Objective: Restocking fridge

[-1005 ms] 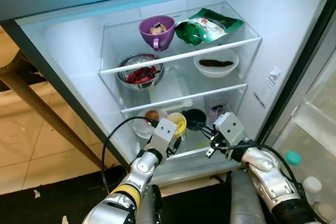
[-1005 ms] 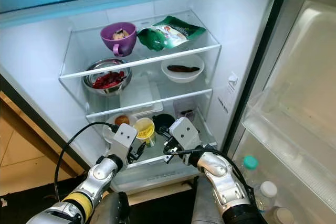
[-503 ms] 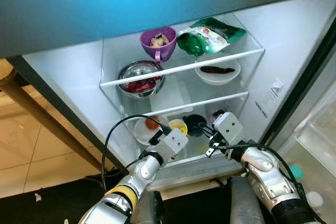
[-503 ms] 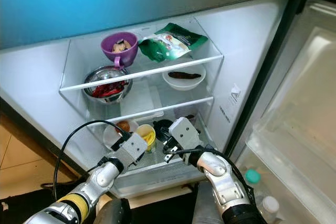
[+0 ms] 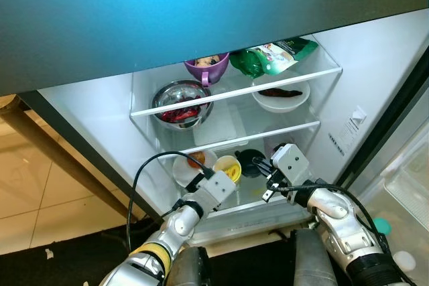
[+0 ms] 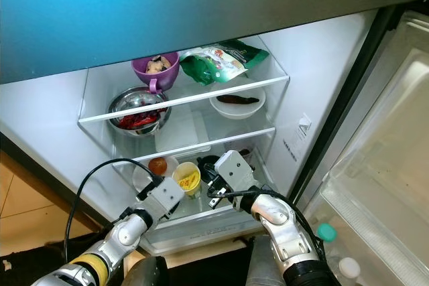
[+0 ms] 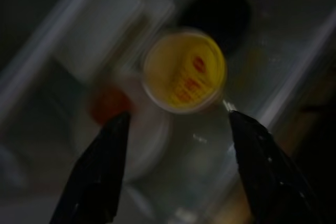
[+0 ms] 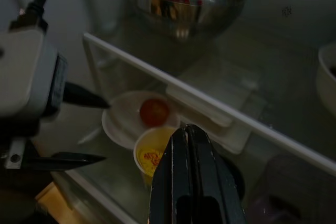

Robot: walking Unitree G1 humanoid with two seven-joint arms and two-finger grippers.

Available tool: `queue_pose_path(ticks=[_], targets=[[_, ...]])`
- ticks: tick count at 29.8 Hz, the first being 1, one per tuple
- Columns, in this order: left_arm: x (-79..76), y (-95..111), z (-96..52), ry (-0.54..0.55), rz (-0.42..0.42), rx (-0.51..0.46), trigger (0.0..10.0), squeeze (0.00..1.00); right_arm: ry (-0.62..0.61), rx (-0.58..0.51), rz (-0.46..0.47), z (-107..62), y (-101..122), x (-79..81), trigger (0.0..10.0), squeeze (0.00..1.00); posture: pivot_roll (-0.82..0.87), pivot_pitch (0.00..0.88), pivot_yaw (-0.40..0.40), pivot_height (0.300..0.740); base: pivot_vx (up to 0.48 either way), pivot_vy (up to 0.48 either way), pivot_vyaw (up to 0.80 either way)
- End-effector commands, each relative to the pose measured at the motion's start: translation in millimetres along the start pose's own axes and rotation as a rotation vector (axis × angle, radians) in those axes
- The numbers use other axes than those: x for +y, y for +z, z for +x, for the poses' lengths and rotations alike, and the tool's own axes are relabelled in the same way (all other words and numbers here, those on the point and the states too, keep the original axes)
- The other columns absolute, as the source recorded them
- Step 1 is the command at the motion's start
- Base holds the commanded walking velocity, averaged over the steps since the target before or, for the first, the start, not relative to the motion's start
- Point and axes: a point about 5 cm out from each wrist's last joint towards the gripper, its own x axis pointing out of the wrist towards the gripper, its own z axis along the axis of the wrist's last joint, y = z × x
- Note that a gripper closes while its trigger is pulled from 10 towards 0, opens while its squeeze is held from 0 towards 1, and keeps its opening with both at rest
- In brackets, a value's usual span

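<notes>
Yellow cup on bottom shelf; left gripper spread wide, empty, apparently released; right gripper closed, empty

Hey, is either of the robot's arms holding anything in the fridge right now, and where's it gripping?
Nothing is held. The left gripper has open jaws in front of the yellow cup, not touching it. The right gripper has shut jaws with nothing between them.

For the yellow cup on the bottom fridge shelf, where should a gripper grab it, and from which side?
Probably across the round side wall of the yellow cup, coming in from the fridge's open front. It stands upright, the white plate crowds its left and a dark bowl sits to its right. The left gripper is open, fingers short of it.
</notes>
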Motion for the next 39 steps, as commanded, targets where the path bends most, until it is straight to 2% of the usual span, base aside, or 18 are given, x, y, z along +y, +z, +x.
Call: queue_pose_path(ticks=[1,2,4,5,6,7,8,11,21,26,29,32,39], targets=[[-7.6,-15.8,-5.7,-0.03,-0.128,0.07,10.0,0.0,-0.002,0.026,0.02,-1.5,-8.6,3.7,10.0,0.0,-0.12,0.068,0.094,0.625,0.0,0.0,0.0],[-13.4,-20.5,-7.3,-0.066,-0.188,0.094,10.0,0.0,-0.014,0.056,0.037,-4.4,-17.1,4.6,10.0,0.0,-0.12,0.068,0.094,0.63,0.0,0.0,0.0],[-13.4,-20.5,-7.3,-0.066,-0.188,0.094,10.0,0.0,-0.014,0.056,0.037,-4.4,-17.1,4.6,10.0,0.0,-0.12,0.068,0.094,0.63,0.0,0.0,0.0],[-19.7,-25.0,-9.4,-0.101,-0.234,0.113,10.0,0.0,-0.026,0.093,0.055,-8.5,-27.4,6.3,10.0,0.0,-0.12,0.068,0.094,0.635,0.0,0.0,0.0],[-19.7,-25.0,-9.4,-0.101,-0.234,0.113,10.0,0.0,-0.026,0.093,0.055,-8.5,-27.4,6.3,10.0,0.0,-0.12,0.068,0.094,0.635,0.0,0.0,0.0],[-24.5,-29.9,-12.0,-0.123,-0.278,0.132,10.0,0.0,-0.051,0.146,0.067,-14.1,-40.5,8.2,10.0,0.0,-0.12,0.067,0.094,0.64,0.0,0.0,0.0],[-24.5,-29.9,-12.0,-0.123,-0.278,0.132,10.0,0.0,-0.051,0.146,0.067,-14.1,-40.5,8.2,10.0,0.0,-0.12,0.067,0.094,0.64,0.0,0.0,0.0],[-29.8,-39.1,-17.9,-0.151,-0.348,0.157,10.0,0.0,-0.097,0.249,0.099,-25.3,-63.4,12.9,10.0,0.0,-0.12,0.069,0.095,0.644,0.0,0.0,0.0],[-27.8,-51.9,-26.9,-0.178,-0.334,0.202,10.0,0.0,-0.113,0.284,0.14,-30.1,-75.7,16.1,10.0,0.0,-0.11,0.064,0.096,0.644,0.0,0.0,0.0],[-27.4,-61.7,-33.6,-0.173,-0.336,0.242,10.0,0.0,-0.128,0.317,0.173,-35.4,-85.5,19.5,10.0,0.0,-0.11,0.06,0.098,0.659,0.0,0.0,0.0],[-29.4,-70.1,-40.1,-0.178,-0.339,0.273,10.0,0.0,-0.144,0.365,0.192,-39.8,-95.1,24.0,10.0,0.0,-0.11,0.06,0.098,0.672,0.0,0.0,0.0],[-30.1,-74.8,-43.5,-0.174,-0.321,0.295,10.0,0.0,-0.162,0.416,0.171,-43.0,-102.2,27.0,10.0,0.0,-0.11,0.061,0.098,0.672,0.0,0.0,0.0],[-29.7,-90.5,-55.1,-0.144,-0.309,0.373,10.0,0.0,-0.164,0.441,0.242,-51.7,-112.2,35.2,10.0,0.0,-0.11,0.059,0.094,0.677,0.0,0.0,0.0]])
